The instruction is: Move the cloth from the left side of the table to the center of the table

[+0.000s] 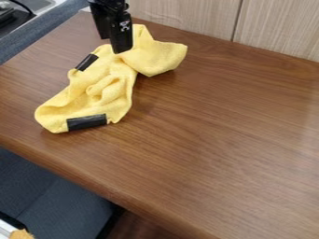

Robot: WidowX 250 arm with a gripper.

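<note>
The black gripper (118, 45) hangs down from the top edge, left of centre, over the upper part of the yellow cloth (112, 88). Whether it is open or shut on the fabric cannot be made out. Crumpled and folded, the cloth lies on the left side of the brown wooden table (218, 130), stretching from near the back wall toward the front left. Two black strips mark it, one at its left edge and one at its lower end. Part of the cloth behind the gripper is hidden.
A pale wood-grain wall (187, 16) borders the table's back edge. Dark blue-grey seating (56, 200) lies beyond the front left edge, and a dark object with a cable (16, 16) is at the top left corner.
</note>
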